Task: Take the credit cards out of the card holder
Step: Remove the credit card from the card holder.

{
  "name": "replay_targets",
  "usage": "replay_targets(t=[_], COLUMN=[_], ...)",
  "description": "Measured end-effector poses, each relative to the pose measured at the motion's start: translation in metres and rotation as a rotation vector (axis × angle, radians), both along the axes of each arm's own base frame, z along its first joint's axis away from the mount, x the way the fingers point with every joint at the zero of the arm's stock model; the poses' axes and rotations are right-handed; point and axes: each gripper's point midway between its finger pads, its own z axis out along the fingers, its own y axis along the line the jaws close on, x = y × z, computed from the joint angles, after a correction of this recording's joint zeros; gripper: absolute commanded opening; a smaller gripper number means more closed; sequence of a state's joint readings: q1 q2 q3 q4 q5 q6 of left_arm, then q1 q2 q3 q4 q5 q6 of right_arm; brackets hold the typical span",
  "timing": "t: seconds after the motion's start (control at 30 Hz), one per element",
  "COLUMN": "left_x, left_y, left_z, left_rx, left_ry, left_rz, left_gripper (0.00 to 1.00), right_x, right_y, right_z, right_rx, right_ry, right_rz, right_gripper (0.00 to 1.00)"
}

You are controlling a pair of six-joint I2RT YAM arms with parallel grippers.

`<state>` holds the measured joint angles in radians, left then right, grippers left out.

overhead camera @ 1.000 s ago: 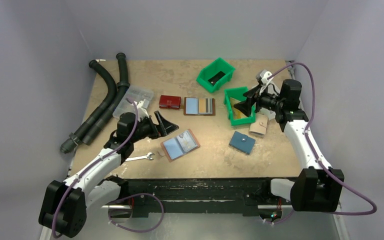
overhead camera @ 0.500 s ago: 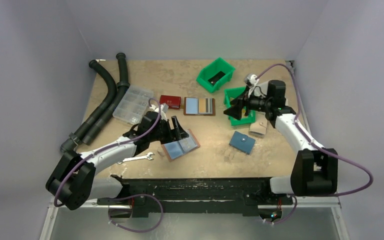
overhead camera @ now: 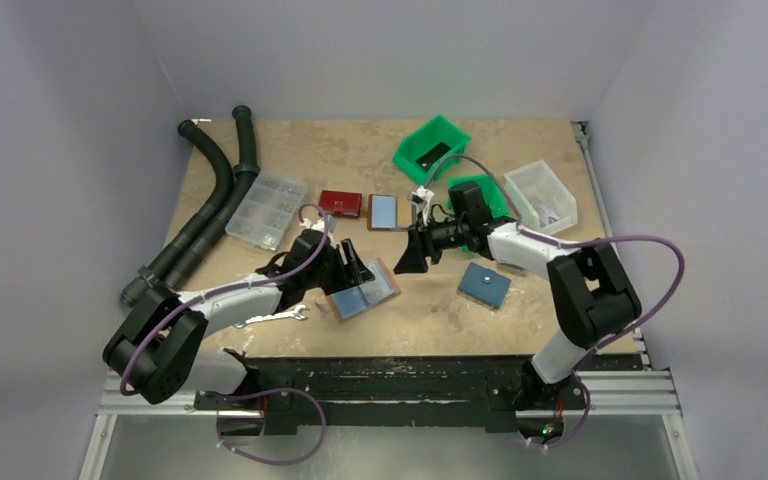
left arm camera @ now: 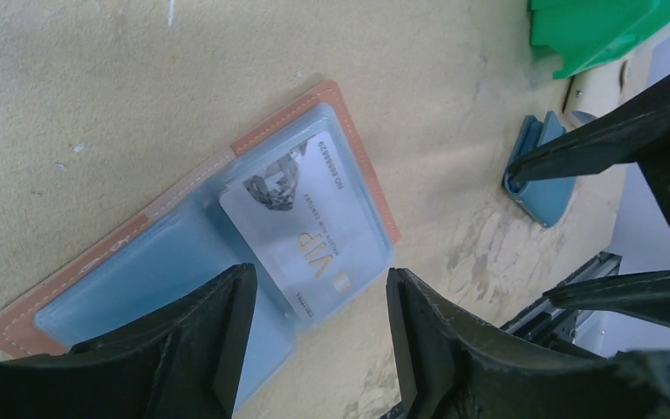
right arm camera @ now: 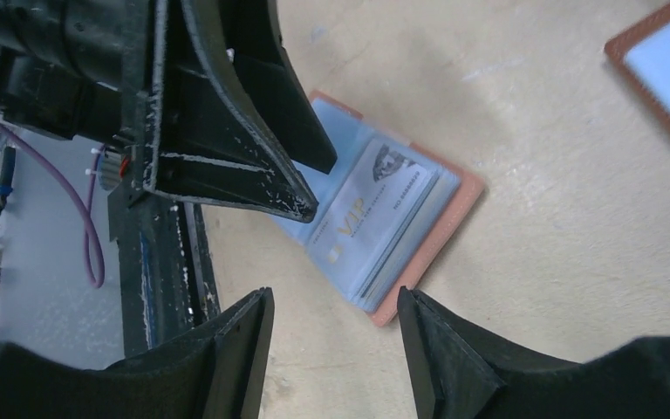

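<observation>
Your right gripper [overhead camera: 409, 258] has swung left to the card holder [left arm camera: 161, 266], jaws apart. The VIP credit card [left arm camera: 301, 231] sits in its clear sleeve, holder open on the tan table [overhead camera: 560, 290]. Your left gripper [left arm camera: 318, 284] gapes above it; pale walls [overhead camera: 380, 50] around.

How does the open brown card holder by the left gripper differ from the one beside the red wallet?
The near brown card holder lies skewed to the table edge; the far brown card holder lies square. The near one shows a pale VIP card in its clear sleeve; the far one shows a plain light-blue panel. Both lie open and flat.
</observation>
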<state>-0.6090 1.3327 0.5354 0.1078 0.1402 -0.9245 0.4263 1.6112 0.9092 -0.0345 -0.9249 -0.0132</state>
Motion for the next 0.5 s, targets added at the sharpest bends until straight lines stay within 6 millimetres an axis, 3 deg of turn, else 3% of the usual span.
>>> replay_targets(t=[0.27,0.5], left_x=[-0.002,0.001], left_y=[0.005,0.002], left_z=[-0.022,-0.029], left_rx=[0.032,0.033], left_ry=[0.057,0.060], left_rz=[0.030,0.029], left_gripper=[0.51,0.42], right_x=[-0.002,-0.004], right_y=[0.018,0.024], right_z=[-0.036,-0.041], right_rx=[-0.058,-0.066], right_ry=[0.166,0.205], right_rz=[-0.016,-0.019], right_gripper=[0.55,0.43])
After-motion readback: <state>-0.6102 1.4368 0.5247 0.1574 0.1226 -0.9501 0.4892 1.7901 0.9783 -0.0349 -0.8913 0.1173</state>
